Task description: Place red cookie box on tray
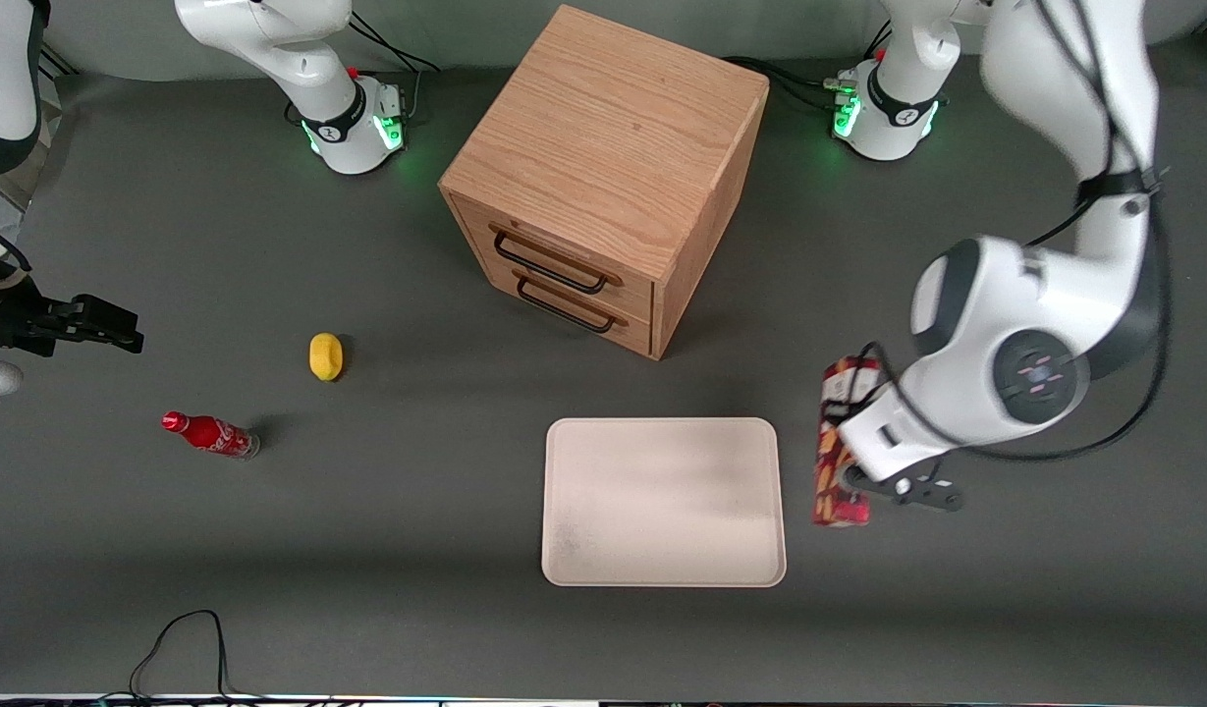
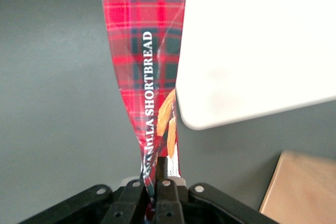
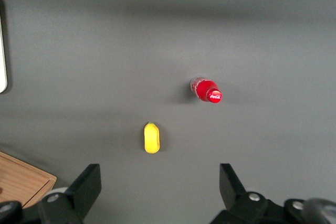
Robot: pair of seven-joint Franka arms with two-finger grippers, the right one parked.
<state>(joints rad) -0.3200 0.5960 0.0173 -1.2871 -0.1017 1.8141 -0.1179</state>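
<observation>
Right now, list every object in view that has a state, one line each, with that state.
red cookie box: pinched in the gripper, beside the tray, not on it.
gripper: shut on the box's end.
tray: flat on the table, nothing on it.
wooden two-drawer cabinet: both drawers closed.
small red cola bottle: lying on its side, capped.
yellow lemon-like object: resting on the table, untouched.

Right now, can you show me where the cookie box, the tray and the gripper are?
red cookie box (image 2: 144, 51): left wrist view, on its tartan side.
tray (image 1: 662, 501): front view, on its bare middle.
gripper (image 2: 157, 182): left wrist view, between its fingers, shut on the box's end beside the tray.
</observation>
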